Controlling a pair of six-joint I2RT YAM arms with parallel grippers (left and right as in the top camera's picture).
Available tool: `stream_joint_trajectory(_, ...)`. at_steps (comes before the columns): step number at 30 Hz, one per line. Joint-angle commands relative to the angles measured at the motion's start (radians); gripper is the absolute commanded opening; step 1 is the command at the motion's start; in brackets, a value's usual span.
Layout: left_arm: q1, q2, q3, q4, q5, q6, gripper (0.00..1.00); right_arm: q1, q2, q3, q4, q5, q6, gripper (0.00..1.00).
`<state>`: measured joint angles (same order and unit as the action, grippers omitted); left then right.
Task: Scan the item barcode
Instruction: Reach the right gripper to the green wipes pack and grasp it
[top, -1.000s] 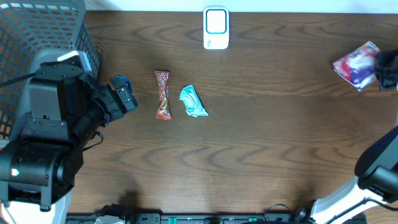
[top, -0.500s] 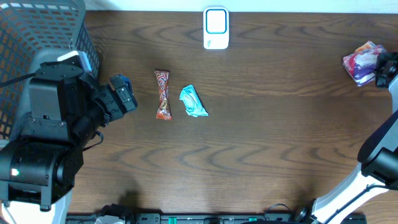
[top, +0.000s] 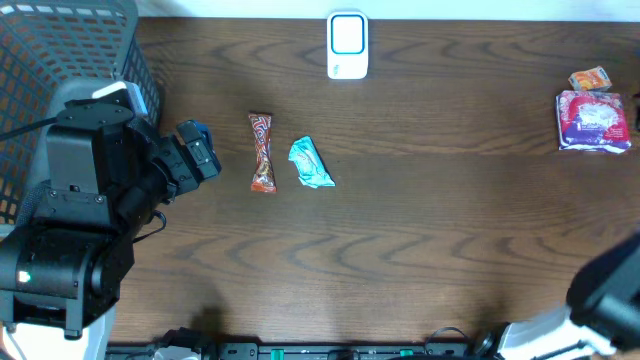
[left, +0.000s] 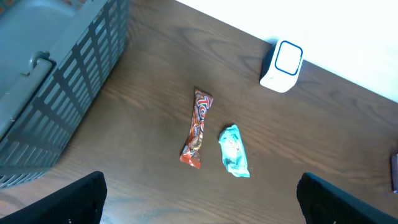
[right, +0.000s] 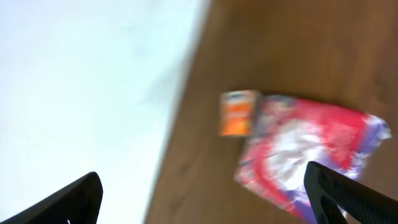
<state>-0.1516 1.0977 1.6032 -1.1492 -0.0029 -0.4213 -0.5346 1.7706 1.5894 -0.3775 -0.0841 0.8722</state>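
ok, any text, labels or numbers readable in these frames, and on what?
Nothing is legible in any view.
Red-brown candy bar: swirled print, too small to read.
Teal packet: too small to read.
Red and purple pouch: blurred.
Small orange packet: blurred.
White scanner: no marking can be made out.

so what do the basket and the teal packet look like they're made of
Basket: probably grey plastic, matte; the walls are a moulded grid of slats. Teal packet: thin glossy film or foil, going by its crinkles and pale highlights.
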Motion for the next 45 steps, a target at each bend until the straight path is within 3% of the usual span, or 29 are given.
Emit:
stream_joint_trajectory(1,0.002,-0.001,0.002,-0.002,-0.006,0.009,0.98,0.045,-0.077,0.008,-0.053,-0.313,-0.274,0.99)
stream_joint_trajectory(5,0.002,-0.001,0.002,-0.002,-0.006,0.009,0.98,0.148,-0.08,0.003,-0.23,-0.601,-0.449,0.99)
stream_joint_trajectory(7,0.002,-0.001,0.002,-0.002,-0.006,0.009,0.98,0.223,-0.075,-0.011,-0.323,-0.627,-0.525,0.99)
stream_joint_trajectory(8,0.002,-0.001,0.002,-0.002,-0.006,0.009,0.98,0.269,-0.072,-0.024,-0.35,-0.63,-0.584,0.94)
stream_joint_trajectory(12,0.002,-0.001,0.002,-0.002,-0.006,0.009,0.98,0.503,-0.047,-0.098,-0.366,-0.625,-0.761,0.88)
stream_joint_trajectory(21,0.002,-0.001,0.002,-0.002,-0.006,0.009,0.98,0.887,0.14,-0.11,-0.264,-0.451,-0.665,0.92)
stream_joint_trajectory(33,0.002,-0.001,0.002,-0.002,-0.006,0.009,0.98,1.116,0.327,-0.11,-0.179,-0.166,-0.633,0.89)
stream_joint_trajectory(36,0.002,-0.001,0.002,-0.002,-0.006,0.009,0.98,1.147,0.343,-0.111,-0.184,-0.114,-0.633,0.77)
stream_joint_trajectory(38,0.002,-0.001,0.002,-0.002,-0.006,0.009,0.98,1.159,0.352,-0.111,-0.191,-0.097,-0.633,0.63)
stream_joint_trajectory(41,0.002,-0.001,0.002,-0.002,-0.006,0.009,0.98,1.173,0.353,-0.111,-0.203,-0.077,-0.632,0.18)
stream_joint_trajectory(44,0.002,-0.001,0.002,-0.002,-0.006,0.009,0.98,1.177,0.342,-0.108,-0.221,-0.071,-0.601,0.01)
stream_joint_trajectory(45,0.002,-0.001,0.002,-0.002,-0.006,0.009,0.98,1.175,0.335,-0.105,-0.236,-0.071,-0.587,0.01)
